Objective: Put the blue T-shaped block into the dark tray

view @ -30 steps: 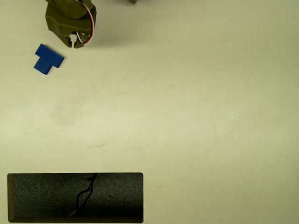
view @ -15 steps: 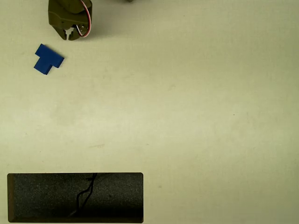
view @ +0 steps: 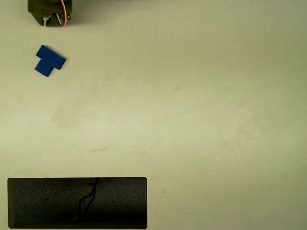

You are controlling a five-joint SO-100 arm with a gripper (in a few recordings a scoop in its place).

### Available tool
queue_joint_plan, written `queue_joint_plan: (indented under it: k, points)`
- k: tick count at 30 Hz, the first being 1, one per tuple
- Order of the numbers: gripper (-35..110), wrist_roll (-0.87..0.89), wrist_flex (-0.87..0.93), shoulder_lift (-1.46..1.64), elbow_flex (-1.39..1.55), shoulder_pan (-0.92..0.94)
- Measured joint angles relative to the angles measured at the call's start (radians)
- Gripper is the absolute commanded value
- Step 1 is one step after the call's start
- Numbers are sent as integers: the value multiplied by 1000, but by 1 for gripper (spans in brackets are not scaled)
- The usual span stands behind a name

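Note:
The blue T-shaped block (view: pixel 49 61) lies flat on the pale table at the upper left of the overhead view. The olive-green gripper (view: pixel 46 20) pokes in from the top edge, just above the block and apart from it. Only its lower end with red and white wires shows, so the stand of its jaws is unclear, and nothing is held. The dark tray (view: pixel 48 201), black and speckled with a crack-like dark line, sits at the bottom left, far below the block.
The pale cream table (view: pixel 192 105) stretches bare across the middle and right of the view, with only faint stains.
The gripper has moved left and toward the top edge, so less of it shows. Block and tray have not moved.

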Motion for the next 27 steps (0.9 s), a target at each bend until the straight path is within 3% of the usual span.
queue_joint_plan:
  k: [11, 27]
  points:
    - [0, 164, -229, -319, -155, -123]
    - [0, 397, -419, -494, -247, -348]
